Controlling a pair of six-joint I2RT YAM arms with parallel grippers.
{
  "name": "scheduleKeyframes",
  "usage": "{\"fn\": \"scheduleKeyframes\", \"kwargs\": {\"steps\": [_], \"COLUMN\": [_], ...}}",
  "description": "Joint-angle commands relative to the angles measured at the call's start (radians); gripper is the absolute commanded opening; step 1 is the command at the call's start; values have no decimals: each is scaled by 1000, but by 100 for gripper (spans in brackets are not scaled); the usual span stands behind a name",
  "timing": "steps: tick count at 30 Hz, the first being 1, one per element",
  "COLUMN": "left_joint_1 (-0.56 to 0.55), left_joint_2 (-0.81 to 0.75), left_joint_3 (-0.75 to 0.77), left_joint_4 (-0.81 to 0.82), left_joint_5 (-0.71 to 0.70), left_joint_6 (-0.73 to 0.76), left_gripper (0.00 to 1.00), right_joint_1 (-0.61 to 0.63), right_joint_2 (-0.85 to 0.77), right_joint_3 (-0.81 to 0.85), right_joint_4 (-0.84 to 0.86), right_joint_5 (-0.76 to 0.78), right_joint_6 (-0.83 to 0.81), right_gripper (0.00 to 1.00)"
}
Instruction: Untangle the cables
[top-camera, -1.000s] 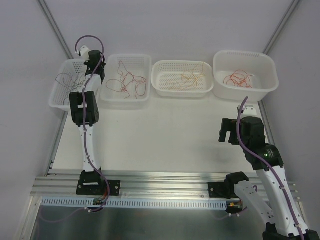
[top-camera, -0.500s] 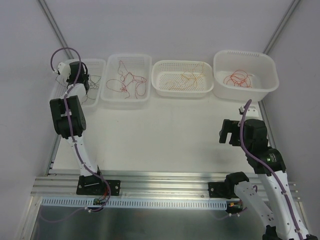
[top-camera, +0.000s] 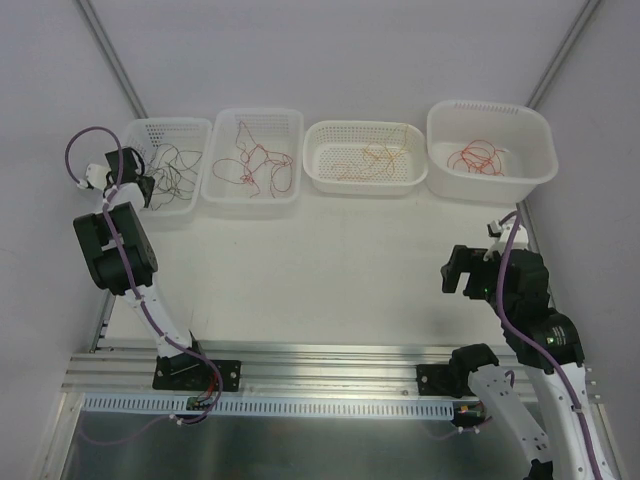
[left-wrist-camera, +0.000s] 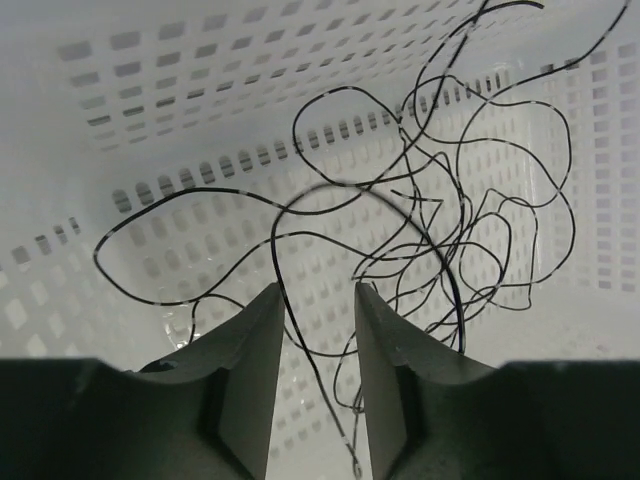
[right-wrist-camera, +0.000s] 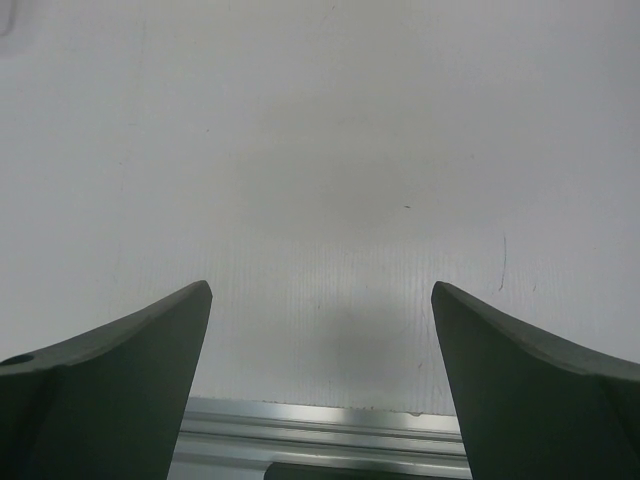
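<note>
Left claw (left-wrist-camera: 318, 292) hangs just inside the far-left basket (top-camera: 170, 125), its jaws a narrow gap apart and clamped on nothing. The dark grey cable (left-wrist-camera: 440, 255) lies in loose loops against the basket's perforated wall and floor. One loop arches right in front of the fingertips, and a strand drops down through the gap between them.

That strand looks like the thing to mind. As I judge it, the step is leaving this cable in its basket. To do that well, the jaws should spread wider, so the hair-thin wire falls clear of both pads. The wrist should then rise straight up, not sideways, because a sideways pull could hook the arching loop and drag the bundle over the rim. A slow lift would show whether anything clings.

Next along the table (top-camera: 320, 260), the second basket (top-camera: 255, 113) holds the dark red cable (top-camera: 255, 165), sprawled across its floor. The third basket (top-camera: 365, 127) holds the orange-yellow cable (top-camera: 380, 155), bunched toward its right side. The fourth basket (top-camera: 490, 106), the deepest, holds the bright red cable (top-camera: 478, 157) in a loose coil. Each colour sits alone, so the sorting appears nearly finished.

On the right, the right claw (right-wrist-camera: 320, 288) is spread wide over bare table, well apart from every basket, holding nothing.
</note>
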Motion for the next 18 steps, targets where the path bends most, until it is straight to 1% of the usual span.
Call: {"fn": "scheduleKeyframes", "kwargs": {"steps": [1,2,3,6,7,9,10,12,13,14,17,18], "left_joint_1": [11,17,18,18,20,20,20,18,20,20,27,31], "left_joint_2": [-71,-75,-80,-106,-115,-143,-152,-184,-193,-204,-242,-259], "left_joint_3": [23,26,40,57,57,52,49,37,35,35,22,3], "left_joint_4": [-39,-41,-44,-55,-64,-73,-79,-87,-101,-110,-145,-151], "left_joint_5": [103,115,136,140,140,144,149,150,147,141,130,133], "left_joint_6": [8,3,6,23,23,23,24,26,26,32,37,37], "left_gripper": [35,37,41,48,53,58,63,69,76,79,86,87], "right_joint_1": [5,5,5,5,5,5,5,5,5,5,5,5], "right_joint_2": [-27,-31,-36,-59,-63,-74,-80,-94,-99,-103,-120,-131], "right_joint_3": [49,57,63,77,80,91,94,101,103,106,112,115], "right_joint_4": [-27,-28,-36,-53,-59,-76,-79,-85,-85,-87,-99,-103], "right_joint_5": [-19,-21,-22,-16,-8,-2,5,5,4,2,-5,-10], "right_joint_6": [19,22,22,19,16,7,4,-2,-4,-7,-15,-15], "right_gripper": [97,97,97,97,97,97,97,97,97,97,97,97]}}
